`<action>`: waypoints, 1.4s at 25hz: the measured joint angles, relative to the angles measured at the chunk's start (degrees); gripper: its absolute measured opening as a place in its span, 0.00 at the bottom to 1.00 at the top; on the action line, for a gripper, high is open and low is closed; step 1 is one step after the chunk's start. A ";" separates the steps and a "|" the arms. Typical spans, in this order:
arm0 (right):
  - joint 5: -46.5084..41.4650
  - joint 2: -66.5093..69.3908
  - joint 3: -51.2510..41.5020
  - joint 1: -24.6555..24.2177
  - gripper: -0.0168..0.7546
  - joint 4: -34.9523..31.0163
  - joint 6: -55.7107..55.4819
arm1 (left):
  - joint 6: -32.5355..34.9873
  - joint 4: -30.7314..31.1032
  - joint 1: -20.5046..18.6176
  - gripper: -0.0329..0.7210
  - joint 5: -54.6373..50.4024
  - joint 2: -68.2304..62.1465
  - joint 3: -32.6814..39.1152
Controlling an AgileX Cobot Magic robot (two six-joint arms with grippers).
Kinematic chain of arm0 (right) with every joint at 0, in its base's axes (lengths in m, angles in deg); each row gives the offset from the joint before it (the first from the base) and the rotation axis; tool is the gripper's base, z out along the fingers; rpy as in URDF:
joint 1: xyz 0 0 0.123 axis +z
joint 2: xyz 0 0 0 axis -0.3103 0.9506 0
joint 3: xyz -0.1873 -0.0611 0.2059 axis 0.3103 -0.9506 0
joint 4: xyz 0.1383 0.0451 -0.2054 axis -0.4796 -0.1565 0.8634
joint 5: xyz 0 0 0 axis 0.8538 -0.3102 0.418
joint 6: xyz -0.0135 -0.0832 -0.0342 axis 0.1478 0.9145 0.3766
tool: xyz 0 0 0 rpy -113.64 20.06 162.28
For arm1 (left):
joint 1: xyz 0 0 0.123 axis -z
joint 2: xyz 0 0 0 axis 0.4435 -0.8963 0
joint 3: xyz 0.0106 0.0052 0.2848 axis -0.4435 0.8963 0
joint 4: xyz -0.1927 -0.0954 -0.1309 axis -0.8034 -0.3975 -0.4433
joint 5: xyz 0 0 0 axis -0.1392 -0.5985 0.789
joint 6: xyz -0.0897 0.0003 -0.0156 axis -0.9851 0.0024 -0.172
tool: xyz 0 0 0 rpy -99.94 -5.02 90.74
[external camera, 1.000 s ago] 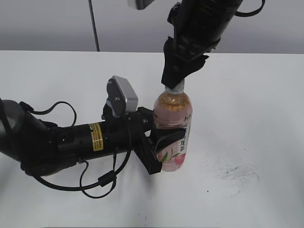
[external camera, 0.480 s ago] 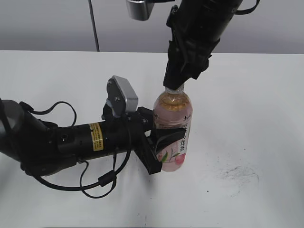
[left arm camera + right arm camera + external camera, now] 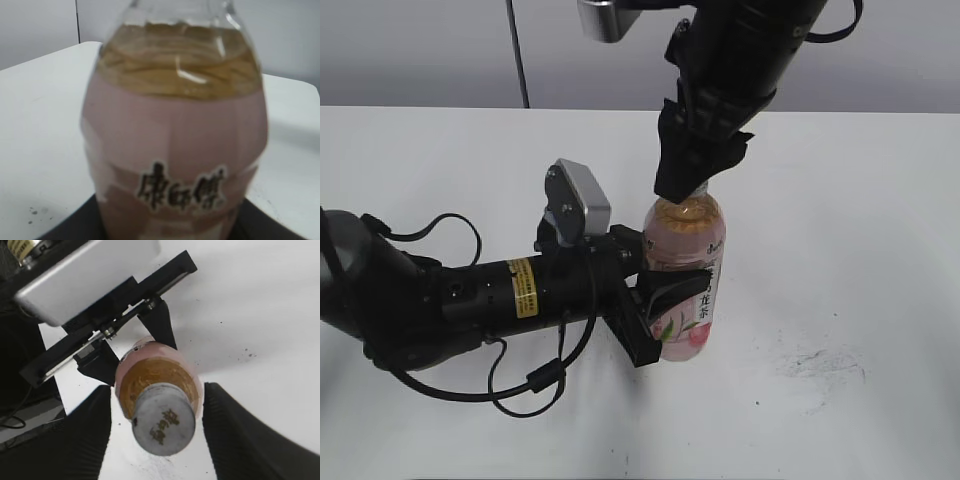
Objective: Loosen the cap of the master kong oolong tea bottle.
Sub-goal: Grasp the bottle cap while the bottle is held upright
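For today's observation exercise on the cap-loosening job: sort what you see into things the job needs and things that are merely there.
Part of the job:
- master kong oolong tea bottle, upright
- cap
- left gripper, clamped round the bottle's body
- right gripper, jaws standing apart either side of the cap

Merely there:
- white table
- dark scuff marks on the table

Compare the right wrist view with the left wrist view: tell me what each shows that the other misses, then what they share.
Only the right wrist view shows the cap from above, with the right gripper fingers standing apart on either side of it, and the left gripper clamped on the bottle below. Only the left wrist view shows the black Chinese characters on the pink label up close. Both show the master kong oolong tea bottle with its amber tea, and the white table.
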 joint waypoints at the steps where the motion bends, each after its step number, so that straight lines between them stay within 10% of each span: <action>1: 0.00 0.00 0.33 0.00 0.62 0.00 -2.28 | 0.00 0.00 0.00 0.42 0.00 0.00 0.00; 14: -0.06 0.00 6.91 0.00 0.76 1.33 -56.23 | 0.00 -0.05 0.00 0.42 0.00 0.00 0.00; 27: -0.13 -0.39 0.00 0.42 0.70 3.66 -61.71 | 0.00 -0.05 0.00 0.42 0.00 0.00 0.00; 35: -0.08 -0.39 -0.07 0.46 0.37 3.39 -57.48 | 0.00 -0.05 0.00 0.42 0.00 0.00 0.00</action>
